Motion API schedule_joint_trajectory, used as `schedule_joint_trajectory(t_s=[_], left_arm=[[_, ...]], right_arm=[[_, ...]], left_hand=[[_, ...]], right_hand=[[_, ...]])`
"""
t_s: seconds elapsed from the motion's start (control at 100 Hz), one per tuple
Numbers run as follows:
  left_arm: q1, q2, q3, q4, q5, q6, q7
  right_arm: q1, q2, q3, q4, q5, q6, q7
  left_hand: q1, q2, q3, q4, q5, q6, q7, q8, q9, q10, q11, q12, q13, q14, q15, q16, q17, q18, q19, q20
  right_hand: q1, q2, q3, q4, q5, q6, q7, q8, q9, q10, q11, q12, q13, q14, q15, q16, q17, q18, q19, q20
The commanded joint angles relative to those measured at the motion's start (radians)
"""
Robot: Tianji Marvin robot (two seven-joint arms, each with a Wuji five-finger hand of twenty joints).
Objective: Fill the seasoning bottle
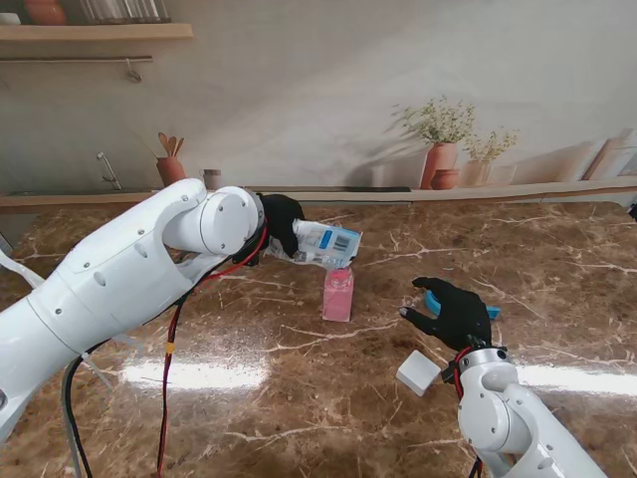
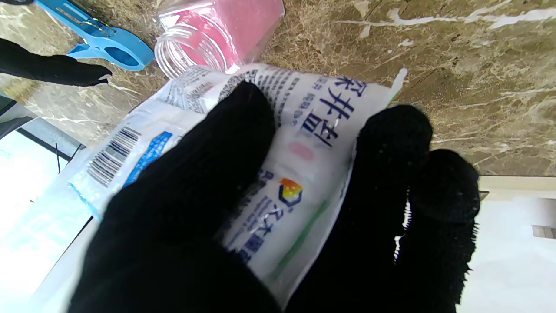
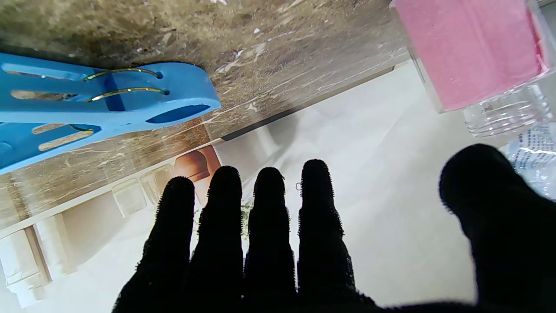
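Note:
A clear square seasoning bottle (image 1: 337, 294) filled with pink powder stands uncapped near the table's middle; its open threaded neck (image 2: 186, 50) shows in the left wrist view, and the bottle (image 3: 471, 48) also appears in the right wrist view. My left hand (image 1: 280, 224), in a black glove, is shut on a white and blue seasoning bag (image 1: 326, 243) tilted just over the bottle's mouth; the bag (image 2: 299, 143) lies between thumb and fingers. My right hand (image 1: 454, 311) hovers open to the right of the bottle, fingers (image 3: 269, 226) spread, holding nothing.
A blue clip (image 1: 435, 299) lies on the table partly under my right hand, also the clip (image 3: 100, 104) in the right wrist view. A small white cap-like block (image 1: 419, 372) sits nearer to me by the right wrist. Potted plants and a ledge line the far wall.

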Motion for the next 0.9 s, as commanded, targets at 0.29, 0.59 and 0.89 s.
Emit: schedule_joint_trajectory(t_s=[0.29,0.59,0.89], left_arm=[[-0.049,-0.003,0.029,-0.014,0.02,0.014,-0.029],[-0.064,0.0,0.041,-0.02,0.016,0.023,-0.045],[-0.068,0.006,0.041,-0.024,0.001,0.016,-0.066]], right_arm=[[-0.006,-0.004,-0.001,0.017,0.01,0.002,0.012],[-0.006,-0.005,-0.001,0.021,0.014,0.001,0.01],[-0.002,-0.005,-0.004,0.026,0.016,0.002,0.011]], left_hand=[[0.117,0.118,0.28,0.021,0.125,-0.012,0.135,-0.086,0.108,-0.038,0.032,-0.035,0.046,-0.049,0.066,-0.025,0.033,-0.007,0.067,-0.021],[0.074,0.173,0.22,0.025,0.088,-0.026,0.133,-0.14,0.093,-0.03,0.026,-0.058,0.046,-0.054,0.057,-0.033,0.033,-0.021,0.063,-0.027],[0.063,0.202,0.116,0.043,0.052,-0.05,0.161,-0.156,0.085,-0.031,0.073,-0.051,0.043,-0.058,0.049,-0.034,0.022,-0.026,0.053,-0.031]], right_hand=[[0.003,0.013,0.012,0.016,0.0,-0.022,0.008,0.019,-0.003,0.006,0.005,0.02,-0.029,0.01,0.01,0.022,-0.015,0.001,-0.019,0.034],[0.003,0.015,0.013,0.015,0.0,-0.022,0.009,0.02,-0.002,0.008,0.006,0.023,-0.027,0.011,0.012,0.026,-0.015,0.004,-0.018,0.041],[0.005,0.016,0.017,0.015,0.003,-0.022,0.01,0.021,-0.002,0.006,0.006,0.024,-0.027,0.014,0.013,0.029,-0.015,0.007,-0.018,0.046]])
